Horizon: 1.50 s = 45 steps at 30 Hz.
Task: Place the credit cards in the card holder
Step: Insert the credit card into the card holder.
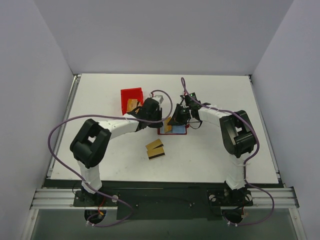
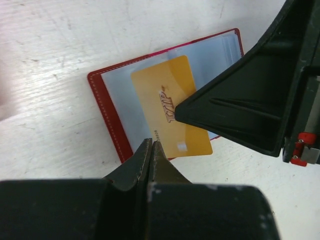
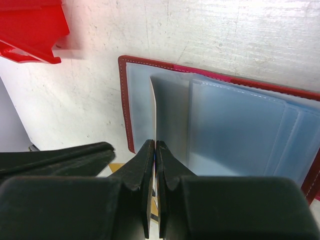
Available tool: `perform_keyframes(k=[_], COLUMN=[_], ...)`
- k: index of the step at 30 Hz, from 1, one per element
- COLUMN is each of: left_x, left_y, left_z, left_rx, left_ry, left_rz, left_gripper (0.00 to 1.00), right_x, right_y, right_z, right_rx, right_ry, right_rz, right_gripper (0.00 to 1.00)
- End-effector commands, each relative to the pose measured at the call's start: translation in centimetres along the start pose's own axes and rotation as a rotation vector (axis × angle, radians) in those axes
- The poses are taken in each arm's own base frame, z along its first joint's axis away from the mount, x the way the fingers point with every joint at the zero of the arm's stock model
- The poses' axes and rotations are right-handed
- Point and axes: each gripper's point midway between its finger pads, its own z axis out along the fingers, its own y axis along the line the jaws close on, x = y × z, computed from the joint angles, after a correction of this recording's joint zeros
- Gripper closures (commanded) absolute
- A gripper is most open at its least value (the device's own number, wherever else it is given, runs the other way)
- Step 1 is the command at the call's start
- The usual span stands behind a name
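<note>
The card holder [image 1: 179,131] lies open on the table, dark red rim [image 2: 106,107] around light blue slots [image 3: 235,130]. My right gripper [image 1: 176,120] is shut on a gold credit card [image 2: 165,95], seen edge-on [image 3: 153,107] in the right wrist view, its far end at a slot of the holder. My left gripper [image 2: 151,145] is shut with nothing in it, its tips at the holder's near red edge beside that card. Two more credit cards [image 1: 155,149] with dark stripes lie on the table in front of the holder.
A bright red open bin [image 1: 131,97] stands just left of the holder, at the top left of the right wrist view [image 3: 30,27], with something gold in it. Both arms meet over the holder. White table [image 1: 210,150] spreads to the right and front.
</note>
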Motion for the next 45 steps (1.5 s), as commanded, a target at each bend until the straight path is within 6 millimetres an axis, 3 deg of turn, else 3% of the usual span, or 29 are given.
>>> perform_keyframes(k=[1, 6, 13, 26, 45], left_x=[-0.9, 1.0, 1.9, 1.8, 2.1], left_y=[-1.6, -1.0, 0.0, 1.2, 1.0], left_z=[1.2, 2.7, 2.8, 3.0, 3.0], left_rx=[0.055, 0.043, 0.014, -0.006, 0.008], left_ry=[-0.017, 0.038, 0.056, 0.062, 0.071], left_rz=[0.019, 0.017, 0.010, 0.003, 0.007], left_gripper=[1.00, 1.00, 1.00, 1.00, 1.00], right_x=[-0.3, -0.4, -1.2, -1.3, -0.3], right_y=[0.3, 0.2, 0.2, 0.1, -2.6], right_z=[-0.6, -0.7, -1.8, -3.1, -2.0], right_rx=[0.014, 0.016, 0.003, -0.055, 0.035], right_ry=[-0.013, -0.019, -0.051, -0.031, -0.052], right_rz=[-0.027, -0.040, -0.055, -0.131, -0.025], right_gripper=[1.00, 1.00, 1.00, 1.00, 1.00])
